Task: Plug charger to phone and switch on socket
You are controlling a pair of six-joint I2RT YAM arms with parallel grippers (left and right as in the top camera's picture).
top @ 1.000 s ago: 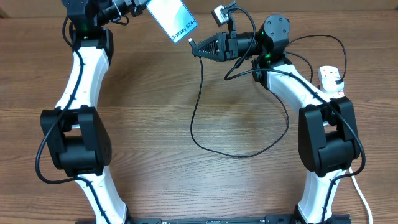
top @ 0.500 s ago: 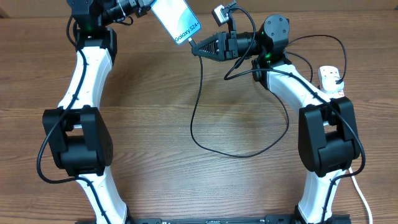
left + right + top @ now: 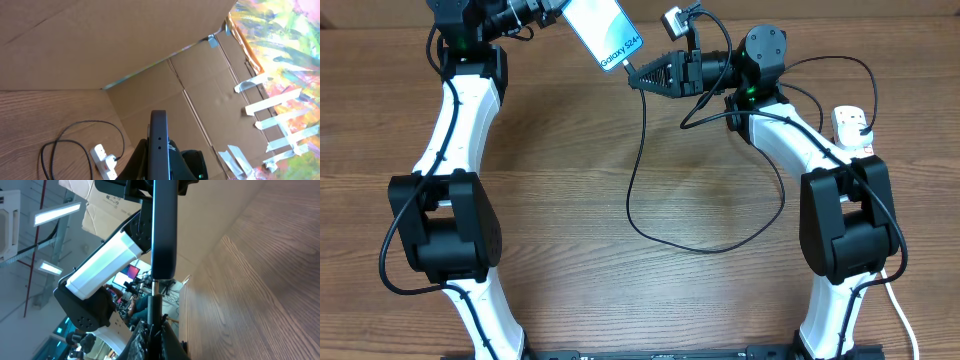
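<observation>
The phone, its light screen lit, is held up at the back left with my left gripper shut on its upper end. My right gripper is shut on the charger's connector tip, which meets the phone's lower edge. The charger hangs as a thin black cable and loops over the table. In the right wrist view the phone's edge stands straight above the connector between my fingers. The left wrist view shows the phone edge-on. The white socket lies at the right edge, partly behind my right arm.
Cardboard walls close off the back of the wooden table. A black plug sits in the socket, seen low in the left wrist view. The thick white cord runs down the right side.
The left arm has carried the phone slightly to the right, toward the connector tip. The right arm and the cable loop have stayed put.
</observation>
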